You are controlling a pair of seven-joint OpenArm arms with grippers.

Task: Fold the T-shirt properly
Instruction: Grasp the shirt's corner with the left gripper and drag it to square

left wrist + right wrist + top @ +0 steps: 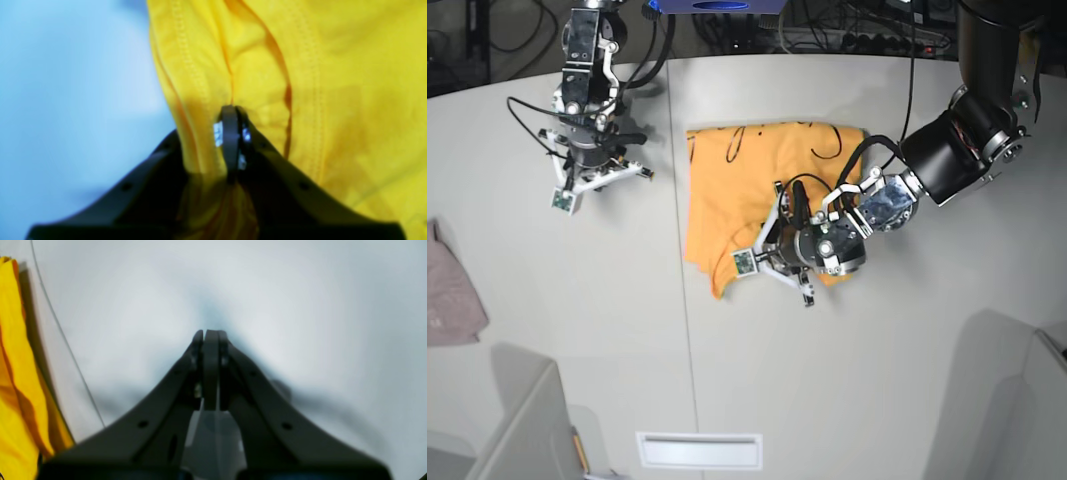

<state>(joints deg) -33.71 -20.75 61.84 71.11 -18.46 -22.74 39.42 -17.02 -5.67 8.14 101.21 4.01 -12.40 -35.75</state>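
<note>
The left end effector [232, 140] pinches a T-shirt [747, 190] fold on the table [877, 350]; next, I think, let go of it here. The right end effector [210, 340] is closed and empty.

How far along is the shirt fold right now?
Partly done: the T-shirt is already doubled into a narrower panel, print showing. In hand: the left end effector is pinched on a fabric fold at its lower edge. The right end effector is shut, empty, off the shirt. Final folds remain.
</note>
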